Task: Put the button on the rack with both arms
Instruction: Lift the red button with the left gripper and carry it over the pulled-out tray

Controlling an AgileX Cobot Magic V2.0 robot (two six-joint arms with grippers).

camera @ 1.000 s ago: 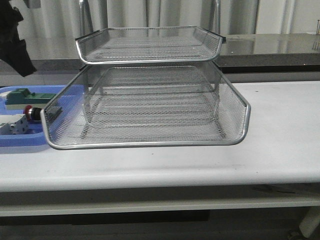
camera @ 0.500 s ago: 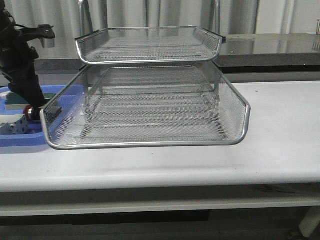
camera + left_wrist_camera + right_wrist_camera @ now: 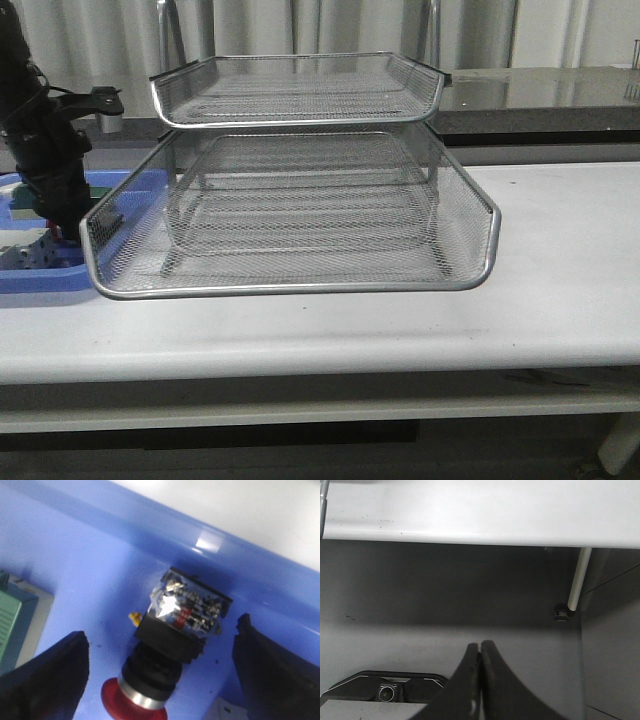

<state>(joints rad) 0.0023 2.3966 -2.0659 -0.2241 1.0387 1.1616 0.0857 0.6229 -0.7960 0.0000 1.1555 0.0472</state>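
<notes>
Button (image 3: 167,645) lying on its side on the floor of the blue tray (image 3: 100,565), red head toward the fingers, clear-and-black contact block toward the tray wall. Straddled by the left gripper (image 3: 160,675): fingers (image 3: 47,677) spread wide, 1 on each side of the button, neither touching it. Green block (image 3: 10,630) just beside one finger; corner of a white module (image 3: 227,712) near the other.

In the front view, left arm (image 3: 45,150) reaching down into the blue tray at the table's left end, hiding the button from this side. Rack (image 3: 300,170) just right of it, near corner of the lower basket overlapping the tray's right end and standing between tray and the rest of the table (image 3: 560,260). 2 mesh tiers visible, upper one set back and smaller in view, both bare inside.

Right gripper (image 3: 480,680) out of the front view, fingers pressed together, holding nothing, held higher than the table top, out past its edge (image 3: 470,515) over grey floor; a table leg (image 3: 577,580) and a black camera housing (image 3: 385,692) nearby.
</notes>
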